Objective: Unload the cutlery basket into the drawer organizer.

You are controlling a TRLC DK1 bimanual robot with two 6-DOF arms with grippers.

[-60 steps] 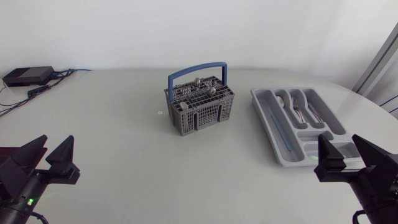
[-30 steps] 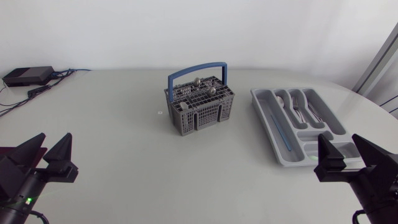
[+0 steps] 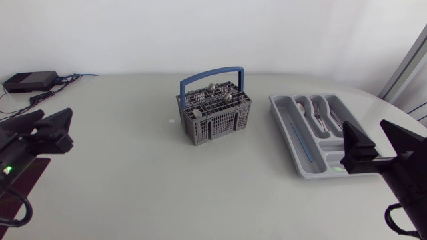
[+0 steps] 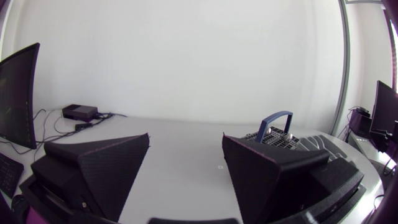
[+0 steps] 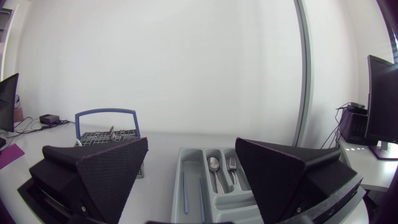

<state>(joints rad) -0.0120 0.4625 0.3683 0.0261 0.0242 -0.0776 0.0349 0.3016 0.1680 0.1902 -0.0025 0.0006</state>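
I am holding left gripper and right gripper jaws apart, empty. The cutlery basket is sitting ahead of the left jaws, the drawer organizer ahead of the right.

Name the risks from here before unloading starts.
1. The blue handle arches over the cutlery basket. A reach from above may strike it and tip or shove the basket.
2. The drawer organizer already holds a spoon and a fork, so new pieces may land in the wrong compartment.

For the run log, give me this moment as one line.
left gripper open, empty | right gripper open, empty | cutlery basket holds cutlery | drawer organizer partly filled
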